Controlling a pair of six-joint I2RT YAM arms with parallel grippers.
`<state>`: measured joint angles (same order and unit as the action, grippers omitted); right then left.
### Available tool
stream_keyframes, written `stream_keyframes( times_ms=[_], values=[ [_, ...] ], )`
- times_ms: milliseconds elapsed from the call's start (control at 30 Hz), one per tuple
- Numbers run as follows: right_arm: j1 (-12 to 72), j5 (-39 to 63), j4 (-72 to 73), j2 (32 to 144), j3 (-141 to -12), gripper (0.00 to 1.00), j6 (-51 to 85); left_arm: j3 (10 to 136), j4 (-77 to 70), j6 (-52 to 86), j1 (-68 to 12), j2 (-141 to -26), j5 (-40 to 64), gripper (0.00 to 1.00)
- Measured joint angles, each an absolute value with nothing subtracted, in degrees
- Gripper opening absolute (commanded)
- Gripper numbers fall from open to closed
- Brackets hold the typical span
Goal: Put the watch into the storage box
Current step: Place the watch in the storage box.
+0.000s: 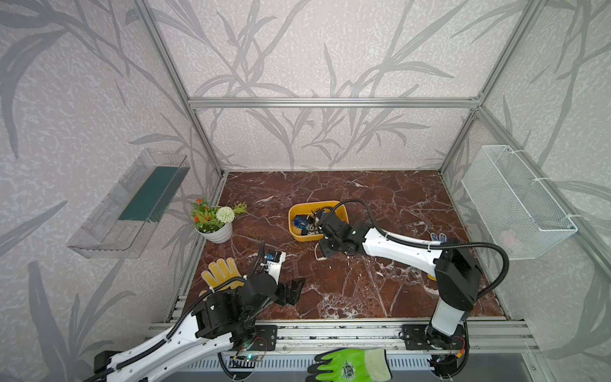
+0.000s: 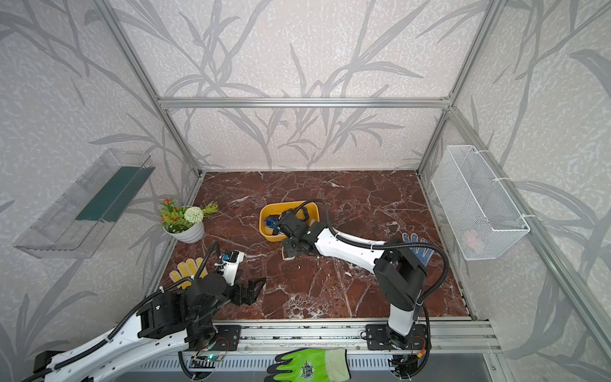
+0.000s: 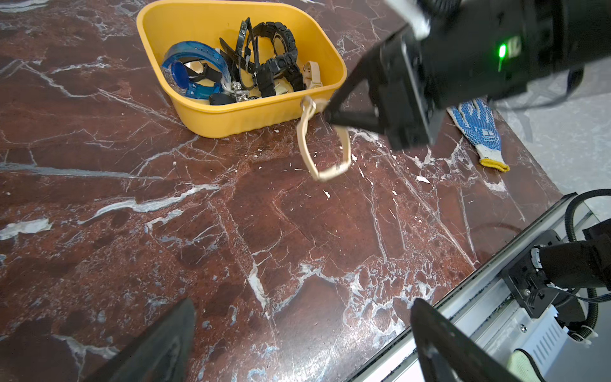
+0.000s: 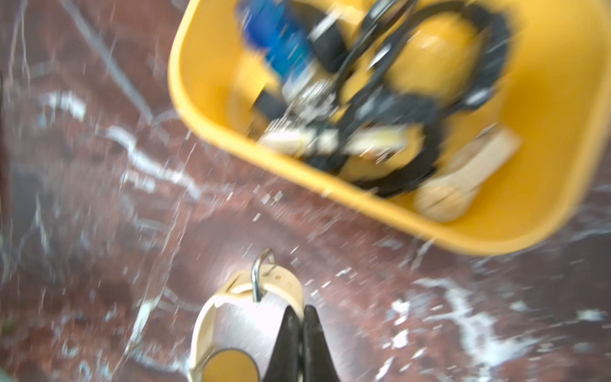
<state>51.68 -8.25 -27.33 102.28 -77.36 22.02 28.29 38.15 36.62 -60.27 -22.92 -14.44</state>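
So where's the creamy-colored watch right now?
In the left wrist view, the cream watch hangs from the shut fingers of the right gripper, just outside the yellow storage box, over the marble table.

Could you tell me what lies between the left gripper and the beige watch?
Nothing: between left gripper and beige watch there is only bare marble tabletop, per left wrist view.

Motion smears the right wrist view: things in the box (image 4: 205, 99) run together, and the edge cuts the watch (image 4: 287, 286) dial. In both top views the right arm (image 1: 396, 246) covers most of the watch and part of the box and blue glove (image 1: 438, 236).
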Motion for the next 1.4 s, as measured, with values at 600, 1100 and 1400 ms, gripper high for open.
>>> stream_keyframes(
  times_ms=[600, 1100, 1400],
  values=[
    [40.03, -7.99, -29.52, 119.7, -98.59, 0.02, 11.09, 28.77, 36.4, 34.02, -60.27, -24.56, -14.9, 0.99],
    [39.53, -7.05, -30.02, 122.98, -98.5, 0.04, 12.4, 29.32, 36.47, 33.54, -60.27, -24.47, -15.62, 0.99],
    [37.23, -7.44, -30.13, 122.89, -96.99, 0.09, 12.14, 29.61, 36.45, 33.32, -60.29, -24.47, -16.43, 0.99]
  ],
)
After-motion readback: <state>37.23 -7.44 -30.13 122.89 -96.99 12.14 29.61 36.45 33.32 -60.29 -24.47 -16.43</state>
